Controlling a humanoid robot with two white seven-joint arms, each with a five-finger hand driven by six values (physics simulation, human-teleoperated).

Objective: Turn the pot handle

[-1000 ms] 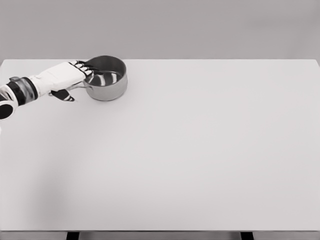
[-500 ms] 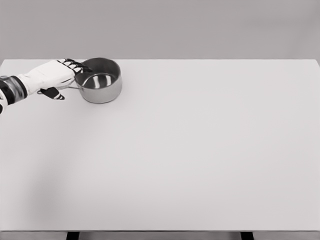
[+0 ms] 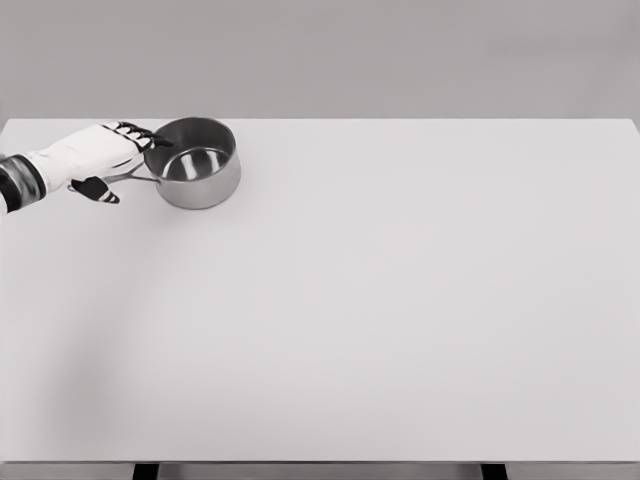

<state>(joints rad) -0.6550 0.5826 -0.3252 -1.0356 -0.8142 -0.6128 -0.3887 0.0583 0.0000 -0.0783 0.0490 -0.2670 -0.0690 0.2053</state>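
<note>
left hand (image 3: 95,155) open at pot handle (image 3: 130,177), table (image 3: 400,300) far-left edge

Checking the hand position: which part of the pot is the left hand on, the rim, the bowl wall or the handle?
The handle: the left hand is open over that thin bar jutting left from the steel pot, whose round wall and rim sit clear of the palm.

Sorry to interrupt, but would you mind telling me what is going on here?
The robot's left hand is at the handle of a steel pot near the far left corner of the white table. Its fingers reach the pot's rim, with the thumb below the handle. The pot stands upright and looks empty. The right arm is out of view.
</note>
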